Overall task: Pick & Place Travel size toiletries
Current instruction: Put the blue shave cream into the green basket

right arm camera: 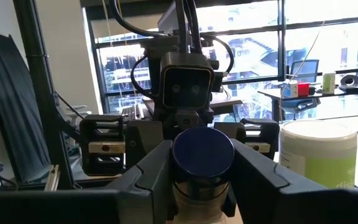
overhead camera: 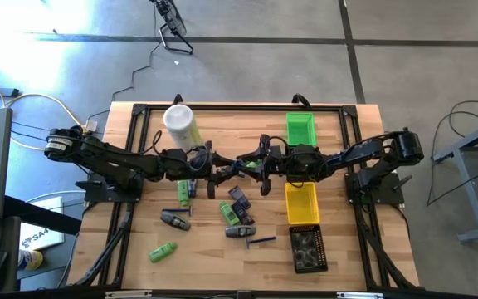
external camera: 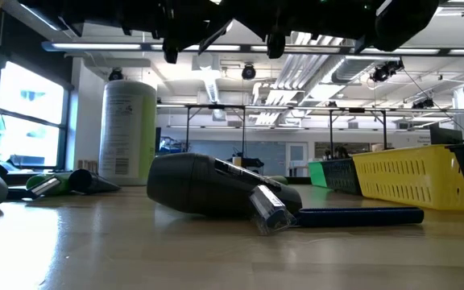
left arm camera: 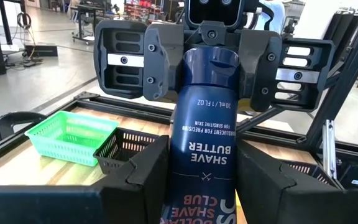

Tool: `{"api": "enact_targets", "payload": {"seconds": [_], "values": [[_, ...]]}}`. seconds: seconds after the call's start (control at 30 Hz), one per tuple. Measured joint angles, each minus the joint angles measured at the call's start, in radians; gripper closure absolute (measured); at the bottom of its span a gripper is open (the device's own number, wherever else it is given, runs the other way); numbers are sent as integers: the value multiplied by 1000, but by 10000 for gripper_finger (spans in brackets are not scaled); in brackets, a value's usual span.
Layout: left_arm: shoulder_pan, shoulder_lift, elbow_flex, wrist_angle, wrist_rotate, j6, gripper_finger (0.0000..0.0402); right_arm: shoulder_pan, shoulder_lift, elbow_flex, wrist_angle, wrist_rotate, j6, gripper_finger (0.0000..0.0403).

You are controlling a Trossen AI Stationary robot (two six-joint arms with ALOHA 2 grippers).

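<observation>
Both grippers meet mid-table: left gripper [left arm camera: 197, 186] clamps the shave-butter tube [left arm camera: 201, 143], long axis toward right gripper [right arm camera: 202, 180] at 3 o'clock (closing around its cap, hand-off likely).

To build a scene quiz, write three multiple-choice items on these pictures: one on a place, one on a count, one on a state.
1. Which plastic mesh bin stands between the two black ones?
A. green
B. yellow
C. black

2. How many bins are on the wooden table?
A. two
B. four
C. five

3. The dark blue shave butter tube is
A. lying on the table
B. inside a bin
C. held in the air between both grippers

Answers:
1 B: the yellow bin sits in line between the two black bins.
2 B: the low view shows four on the table.
3 C: the tube is clamped in the left gripper, and the right gripper is shut on its cap end, above the table.
</observation>
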Motion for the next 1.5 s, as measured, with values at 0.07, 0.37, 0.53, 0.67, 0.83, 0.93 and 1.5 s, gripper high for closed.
{"api": "enact_targets", "payload": {"seconds": [0.07, 0.37, 0.53, 0.67, 0.83, 0.93, 1.5], "values": [[0, 0, 0, 0, -4, 0, 247, 0, 0, 0, 0, 0, 0, 264], [0, 0, 0, -1, -8, 1, 247, 0, 0, 0, 0, 0, 0, 278], [0, 0, 0, -1, -8, 3, 247, 0, 0, 0, -1, 0, 0, 264], [0, 0, 0, -1, -8, 3, 247, 0, 0, 0, -1, 0, 0, 273], [0, 0, 0, -8, -21, 4, 247, 0, 0, 0, -6, 0, 0, 275], [0, 0, 0, -18, -29, 14, 236, 0, 0, 0, -11, 1, 0, 265], [0, -49, -1, -10, -40, 79, 140, 0, 0, 0, -7, 3, 0, 275]]}}
